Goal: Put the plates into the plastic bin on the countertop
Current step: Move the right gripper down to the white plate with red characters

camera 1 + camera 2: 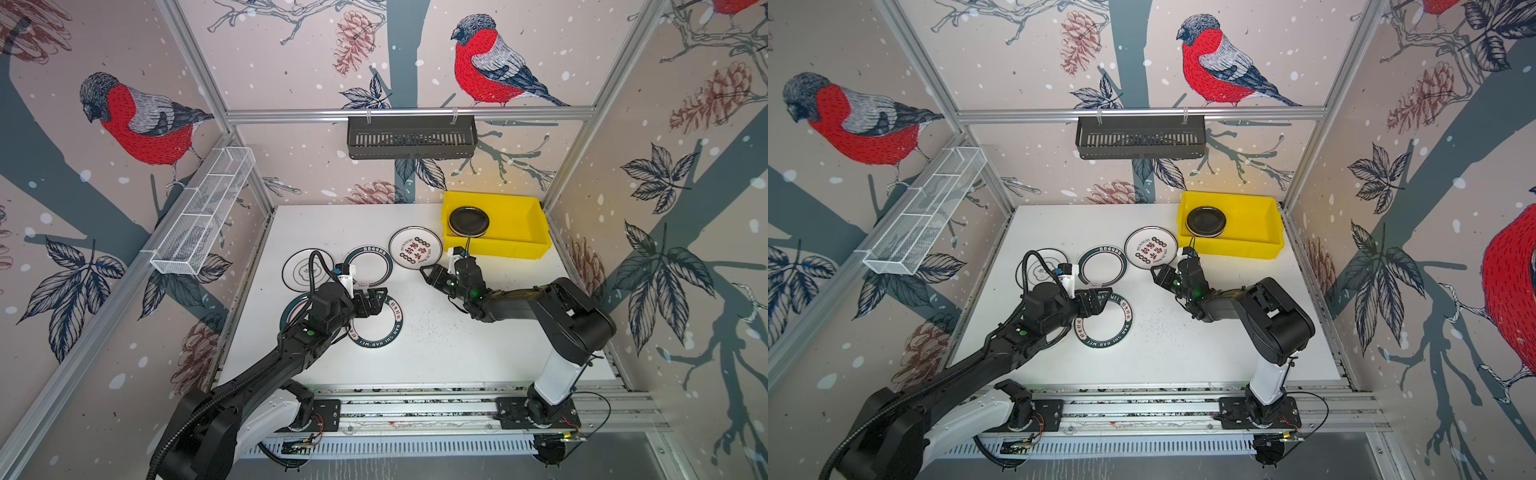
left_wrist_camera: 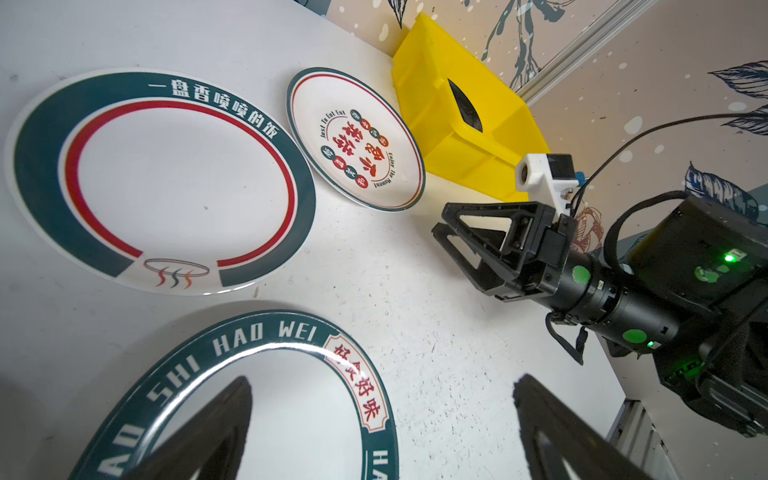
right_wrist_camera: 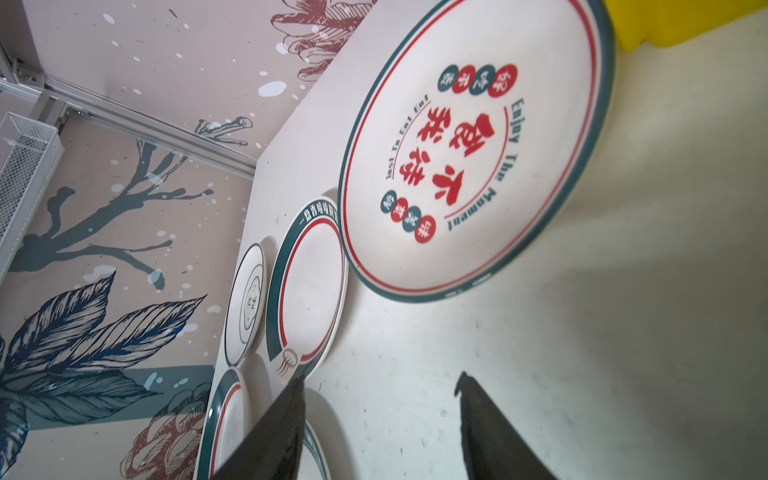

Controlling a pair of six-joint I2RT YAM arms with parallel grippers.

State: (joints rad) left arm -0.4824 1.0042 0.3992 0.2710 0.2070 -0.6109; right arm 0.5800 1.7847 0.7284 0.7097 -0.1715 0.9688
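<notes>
The yellow plastic bin (image 1: 498, 247) (image 1: 1229, 248) stands at the countertop's (image 1: 436, 345) back right with a black plate inside. Beside it lies a white plate with red characters (image 1: 415, 248) (image 3: 469, 149). My right gripper (image 1: 424, 273) (image 3: 379, 380) hovers just in front of that plate, open, with nothing between its fingers. To the left lie a green-rimmed plate (image 1: 368, 268) (image 2: 162, 178) and a black-edged white plate (image 1: 305, 270). My left gripper (image 1: 380, 297) (image 2: 382, 390) stands open over the edge of the "HAO WEI" plate (image 1: 376, 328) (image 2: 257, 340). Another green-rimmed plate (image 1: 289, 311) is mostly hidden under the left arm.
A black slotted basket (image 1: 411, 139) hangs on the back rail. A white wire mesh tray (image 1: 203, 216) hangs on the left wall. Aluminium frame rails edge the table, and bare tabletop lies between the two arms toward the front.
</notes>
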